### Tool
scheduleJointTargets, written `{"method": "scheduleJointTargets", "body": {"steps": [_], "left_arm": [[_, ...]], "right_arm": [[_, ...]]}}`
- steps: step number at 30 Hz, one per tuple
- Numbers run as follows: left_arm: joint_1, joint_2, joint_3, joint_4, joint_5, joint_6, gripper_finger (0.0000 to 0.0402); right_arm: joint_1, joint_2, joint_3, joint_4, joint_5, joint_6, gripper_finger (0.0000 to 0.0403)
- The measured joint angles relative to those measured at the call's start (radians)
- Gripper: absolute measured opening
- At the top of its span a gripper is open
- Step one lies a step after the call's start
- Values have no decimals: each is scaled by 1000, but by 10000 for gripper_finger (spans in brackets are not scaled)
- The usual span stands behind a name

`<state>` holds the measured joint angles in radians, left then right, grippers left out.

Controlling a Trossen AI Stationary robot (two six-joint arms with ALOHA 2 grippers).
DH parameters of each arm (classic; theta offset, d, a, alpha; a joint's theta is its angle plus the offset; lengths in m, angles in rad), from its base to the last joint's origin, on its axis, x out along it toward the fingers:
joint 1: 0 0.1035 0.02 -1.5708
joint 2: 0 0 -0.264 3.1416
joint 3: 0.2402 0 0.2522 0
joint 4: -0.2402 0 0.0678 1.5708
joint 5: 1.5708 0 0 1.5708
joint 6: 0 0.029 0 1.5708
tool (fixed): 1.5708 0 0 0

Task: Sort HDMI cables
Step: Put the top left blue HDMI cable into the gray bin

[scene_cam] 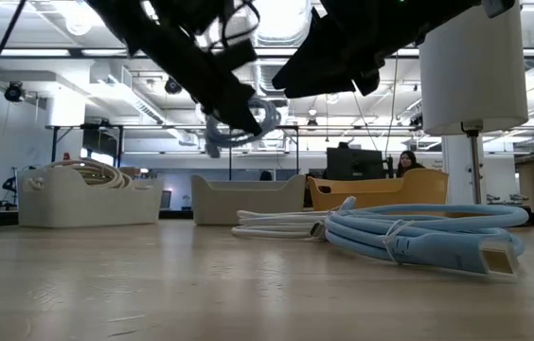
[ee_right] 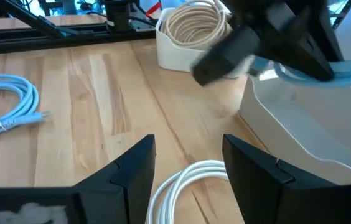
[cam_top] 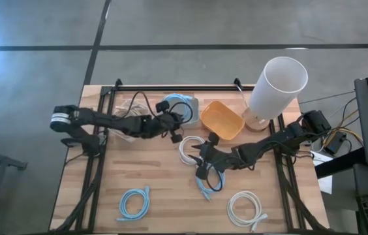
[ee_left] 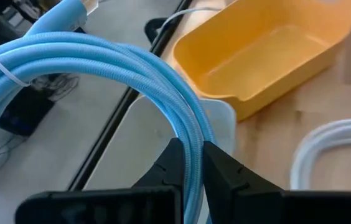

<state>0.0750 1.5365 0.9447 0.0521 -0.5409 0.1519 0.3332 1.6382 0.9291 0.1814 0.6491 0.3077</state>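
Note:
My left gripper (cam_top: pixel 173 116) is shut on a light blue cable coil (cam_top: pixel 178 104) and carries it above a pale middle bin (cam_top: pixel 194 104). The same coil (scene_cam: pixel 244 123) shows in the air in the low view. My right gripper (ee_right: pixel 188 168) is open and hovers over a white coil (ee_right: pixel 185 186) lying flat on the table (cam_top: pixel 189 149). More coils lie flat: a light blue one (cam_top: pixel 207 180) under the right arm, another light blue one (cam_top: pixel 134 201), and a white one (cam_top: pixel 246 207). Beige coils (ee_right: pixel 191 22) sit in the white left bin (cam_top: pixel 126 108). My left gripper pinches the light blue coil's bundled strands (ee_left: pixel 193 146) between its two fingers (ee_left: pixel 166 168), which lie across the strands. The coil is lifted clear and its loop stands out beyond the fingertips, bound by a white zip tie (ee_left: pixel 1 65).
An empty orange bin (cam_top: pixel 222 119) stands right of the pale bin. A tall white cylinder (cam_top: pixel 275 83) rises at the far right corner. Black rails (cam_top: pixel 171 86) run along the table's far edge and sides. Bare wood lies along the near edge between the coils.

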Motion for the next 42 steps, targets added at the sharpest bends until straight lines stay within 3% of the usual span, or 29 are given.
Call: {"method": "scheduleJointTargets", "body": {"steps": [10,19,35,42], "left_arm": [[132,149,0,88,0,19,30],[168,292,-1,233,2,207,30],[190,307,30,232,-57,210,113],[170,285,54,218,-57,188,123]], "right_arm": [[0,0,0,-14,-3,-1,185],[0,0,0,-24,-3,-4,185],[0,0,0,-47,-3,-1,185],[0,0,0,-52,-3,-2,185]]}}
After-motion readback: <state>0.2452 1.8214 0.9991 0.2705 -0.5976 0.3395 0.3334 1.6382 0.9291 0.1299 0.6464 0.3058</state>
